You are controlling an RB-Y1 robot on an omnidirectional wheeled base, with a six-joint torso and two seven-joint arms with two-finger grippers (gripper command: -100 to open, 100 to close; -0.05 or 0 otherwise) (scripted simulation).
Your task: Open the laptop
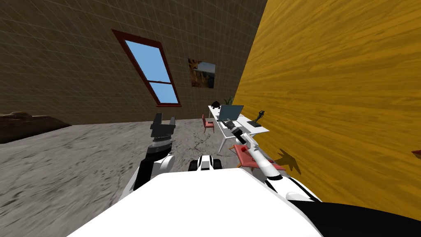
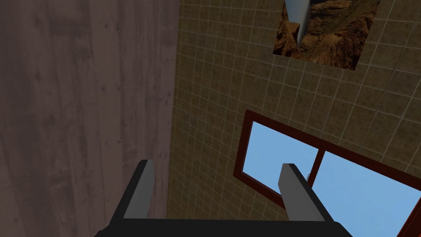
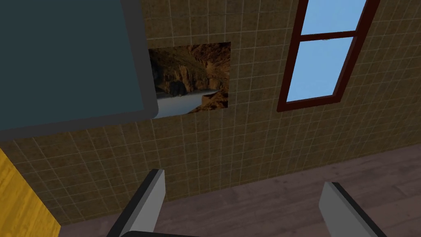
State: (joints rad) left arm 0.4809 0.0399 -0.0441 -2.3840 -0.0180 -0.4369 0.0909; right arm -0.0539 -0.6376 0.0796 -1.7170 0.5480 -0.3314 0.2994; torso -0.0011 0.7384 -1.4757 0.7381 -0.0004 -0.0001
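A laptop stands on a white desk against the yellow wall, its lid raised and its dark teal screen facing me. My right arm reaches out to it, and the right gripper is low in front of the screen. In the right wrist view a corner of the screen with its grey bezel is close beside the right gripper, which is open and holds nothing. My left gripper is raised away from the desk, and in its wrist view the left gripper is open and holds nothing.
One red chair stands at the desk's left side and another under my right arm. A black figurine, a dark object and a plant sit on the desk. Grey floor stretches to the left.
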